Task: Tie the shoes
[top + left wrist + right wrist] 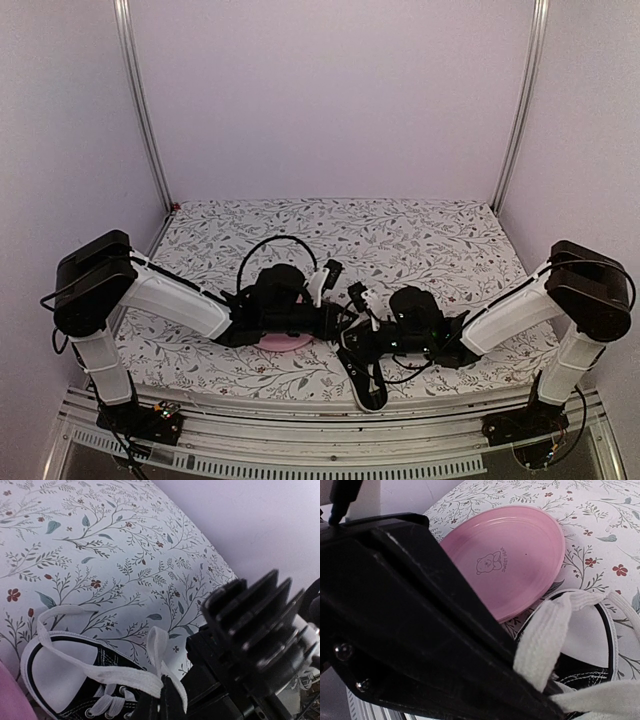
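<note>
The black sneaker (366,376) with white sole lies at the table's near edge between both arms, toe pointing away. In the left wrist view its white toe cap (60,675) and laces show. My left gripper (163,700) is shut on an upright loop of white lace (159,647); it sits over the shoe in the top view (340,318). My right gripper (358,335) meets it there. In the right wrist view it (540,686) is shut on another thick lace loop (543,637) above the toe cap (585,640). The jaws themselves are mostly hidden.
A pink plate (512,560) (285,343) lies just left of the shoe, partly under the left arm. The floral tablecloth (420,240) covers the table. The right arm's black body (250,625) sits close beside the left gripper. Metal rails run along the near edge.
</note>
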Controlling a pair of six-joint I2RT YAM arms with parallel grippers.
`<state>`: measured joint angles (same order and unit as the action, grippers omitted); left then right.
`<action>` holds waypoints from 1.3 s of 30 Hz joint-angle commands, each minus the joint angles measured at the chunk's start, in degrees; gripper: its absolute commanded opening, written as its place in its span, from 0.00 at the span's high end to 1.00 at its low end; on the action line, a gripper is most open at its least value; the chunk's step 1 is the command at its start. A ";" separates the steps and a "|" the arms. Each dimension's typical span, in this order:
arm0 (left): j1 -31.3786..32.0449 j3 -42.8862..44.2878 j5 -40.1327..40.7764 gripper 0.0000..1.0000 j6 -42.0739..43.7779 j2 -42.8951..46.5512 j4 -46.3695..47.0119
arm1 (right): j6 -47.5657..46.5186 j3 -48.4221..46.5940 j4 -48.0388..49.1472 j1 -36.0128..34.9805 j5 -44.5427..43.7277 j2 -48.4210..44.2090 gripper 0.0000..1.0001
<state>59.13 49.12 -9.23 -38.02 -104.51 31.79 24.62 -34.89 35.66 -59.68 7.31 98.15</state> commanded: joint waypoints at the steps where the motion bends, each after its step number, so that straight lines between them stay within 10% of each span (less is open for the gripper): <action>1: 0.16 1.56 -1.45 1.00 -0.16 -0.38 -0.08 | 0.11 -2.12 3.26 -0.26 2.82 2.47 0.98; 4: 0.25 1.60 -1.70 1.00 -0.17 -0.48 -0.89 | 0.87 -2.30 3.62 -0.08 2.77 2.70 0.98; 12: 0.11 -3.33 -1.23 0.56 1.41 4.30 -2.61 | 3.91 1.76 8.06 2.82 6.03 0.34 0.98; 19: 0.26 -8.94 -2.61 0.36 4.07 8.76 -2.00 | 4.98 2.84 9.07 4.02 7.94 -0.74 0.98; 27: 0.98 -13.43 -4.25 0.35 8.10 8.82 0.81 | 5.52 2.66 9.41 4.49 9.15 -0.18 0.98; 39: 3.23 -8.98 1.59 0.61 13.73 3.63 0.34 | 6.14 2.73 9.43 4.77 9.78 -0.54 0.98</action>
<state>61.28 37.58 -10.15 -26.89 -98.91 31.24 30.20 -32.60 43.11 -55.33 16.36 99.09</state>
